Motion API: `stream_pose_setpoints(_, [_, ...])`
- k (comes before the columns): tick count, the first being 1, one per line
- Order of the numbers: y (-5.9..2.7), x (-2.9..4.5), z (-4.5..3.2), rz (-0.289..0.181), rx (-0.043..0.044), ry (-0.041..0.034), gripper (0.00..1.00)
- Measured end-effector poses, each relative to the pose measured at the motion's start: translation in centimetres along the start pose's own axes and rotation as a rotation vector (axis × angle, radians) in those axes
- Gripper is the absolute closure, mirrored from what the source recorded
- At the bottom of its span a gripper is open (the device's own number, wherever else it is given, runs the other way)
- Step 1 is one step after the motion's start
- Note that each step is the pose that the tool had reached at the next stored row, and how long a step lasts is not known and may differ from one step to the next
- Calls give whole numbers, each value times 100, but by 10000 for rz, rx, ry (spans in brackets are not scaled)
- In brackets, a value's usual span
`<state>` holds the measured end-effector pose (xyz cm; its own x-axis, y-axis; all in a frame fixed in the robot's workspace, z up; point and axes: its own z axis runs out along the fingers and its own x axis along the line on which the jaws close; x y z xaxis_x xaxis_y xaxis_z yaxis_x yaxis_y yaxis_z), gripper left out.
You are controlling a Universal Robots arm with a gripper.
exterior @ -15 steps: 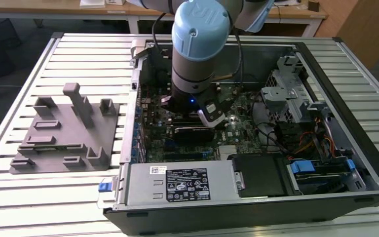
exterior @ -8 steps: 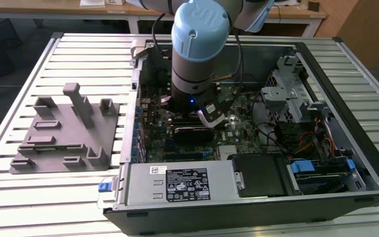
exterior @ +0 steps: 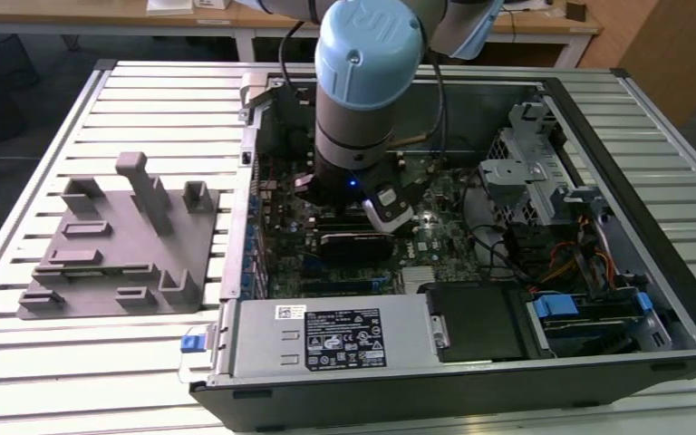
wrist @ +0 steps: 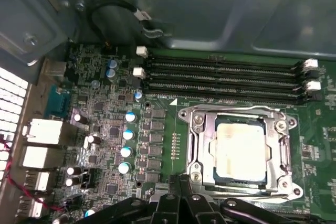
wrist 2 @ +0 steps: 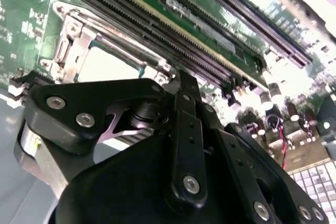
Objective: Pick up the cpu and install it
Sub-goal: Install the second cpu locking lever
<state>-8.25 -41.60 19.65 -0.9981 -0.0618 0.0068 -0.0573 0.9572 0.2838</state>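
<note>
One slatted metal table [exterior: 70, 362] under an open computer case [exterior: 638, 299].

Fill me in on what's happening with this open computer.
A robot arm reaches down into the open computer case lying on the slatted table. Its gripper hangs just over the motherboard, beside the socket. The cpu already sits in that socket, inside the metal frame. The grey plastic holder sits on the table at the exterior view's left of the case.
</note>
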Motion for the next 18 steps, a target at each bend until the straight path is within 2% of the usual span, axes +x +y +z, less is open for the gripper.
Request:
stream_pose_setpoints(5, [42, 1, -142, 0, 3, 1, 89])
stream_pose_setpoints(10, [70, 2, -239, 0, 2, 1, 89])
stream_pose_setpoints(18, [77, 2, -261, 0, 2, 1, 89])
